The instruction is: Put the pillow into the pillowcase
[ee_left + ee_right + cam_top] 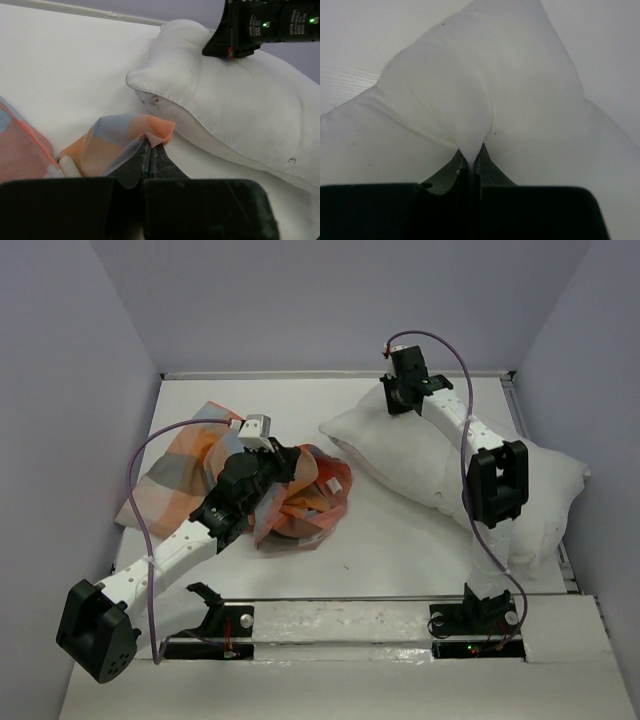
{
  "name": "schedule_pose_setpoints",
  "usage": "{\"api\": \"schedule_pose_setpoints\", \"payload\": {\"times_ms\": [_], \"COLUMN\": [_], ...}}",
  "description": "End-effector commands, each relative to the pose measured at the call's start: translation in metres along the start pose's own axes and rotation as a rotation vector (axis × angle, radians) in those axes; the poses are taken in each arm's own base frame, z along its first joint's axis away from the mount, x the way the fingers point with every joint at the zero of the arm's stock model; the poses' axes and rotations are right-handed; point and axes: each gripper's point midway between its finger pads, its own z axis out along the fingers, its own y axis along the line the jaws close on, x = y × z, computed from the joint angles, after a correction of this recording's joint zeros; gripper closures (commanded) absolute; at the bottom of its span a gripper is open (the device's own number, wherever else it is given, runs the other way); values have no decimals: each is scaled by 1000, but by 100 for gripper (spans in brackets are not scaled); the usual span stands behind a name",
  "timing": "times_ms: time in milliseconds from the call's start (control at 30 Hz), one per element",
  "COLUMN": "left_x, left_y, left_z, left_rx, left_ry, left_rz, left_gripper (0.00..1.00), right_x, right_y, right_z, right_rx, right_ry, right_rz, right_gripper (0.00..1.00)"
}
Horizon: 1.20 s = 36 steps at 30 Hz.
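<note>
The checked orange, blue and grey pillowcase (190,472) lies crumpled at the left of the table. My left gripper (151,143) is shut on a fold of its edge (150,131), seen close in the left wrist view. The plump white pillow (420,455) lies at the right, slanting from back centre to the front right. My right gripper (470,154) is shut on a pinch of pillow fabric (470,120) near the pillow's back corner. In the top view the right gripper (400,390) sits over that back end, and the left gripper (300,472) is amid the bunched pillowcase.
Purple walls close in the white table (300,400) on three sides. The right arm's links (495,485) cross above the pillow. A cable (135,500) loops from the left arm over the pillowcase. The right arm's wrist (260,25) shows above the pillow in the left wrist view.
</note>
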Motion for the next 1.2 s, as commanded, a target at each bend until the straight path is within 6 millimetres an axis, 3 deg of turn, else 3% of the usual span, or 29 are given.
{"api": "schedule_pose_setpoints", "payload": {"times_ms": [0, 33, 67, 100, 133, 200, 233, 267, 300, 333, 433, 533, 633, 800, 1000, 1033, 1167], "left_x": [-40, -41, -42, -42, -43, -46, -47, -48, -48, -54, -63, -67, -73, -76, -71, -67, -77], "left_y": [-19, -18, -15, -13, -12, -9, -5, -2, -1, 4, 8, 3, 2, 1, -3, 0, -5], "left_z": [4, 5, 6, 8, 8, 10, 12, 13, 15, 15, 19, 24, 25, 21, 7, 4, -15], "left_rx": [62, 64, 60, 57, 57, 48, 40, 33, 37, 30, 46, 77, 87, 89, 118, 109, 124], "left_ry": [-101, -105, -109, -107, -112, -121, -126, -128, -129, -143, -158, -155, -165, -176, -159, -152, -175], "left_rz": [-31, -33, -39, -44, -47, -50, -55, -60, -67, -73, -95, -106, -110, -108, -105, -103, -80], "left_gripper": [100, 100, 100, 100, 100, 100, 100, 100, 100, 100, 100, 100, 100, 100, 100, 100, 100], "right_x": [-41, -65, -72, -85, -76, -75, -56, -41, -15, -7, 38, 67, 92, 119, 108, 111, 101], "right_y": [-39, -46, -52, -43, -46, -15, 8, 9, 40, 58, 99, 130, 150, 160, 164, 171, 183], "right_z": [-77, -101, -151, -180, -201, -248, -282, -289, -291, -330, -361, -377, -378, -353, -320, -307, -285], "right_rx": [78, 95, 76, -9, -11, -229, -393, -404, -582, -734, -989, -1114, -1143, -1135, -1046, -1037, -981], "right_ry": [-174, -296, -396, -489, -512, -620, -663, -659, -630, -697, -666, -614, -547, -427, -386, -341, -301], "right_rz": [134, 174, 206, 214, 218, 208, 202, 228, 206, 148, 59, -28, -90, -80, -47, -51, -66], "right_gripper": [100, 100, 100, 100, 100, 100, 100, 100, 100, 100, 100, 100, 100, 100, 100, 100, 100]}}
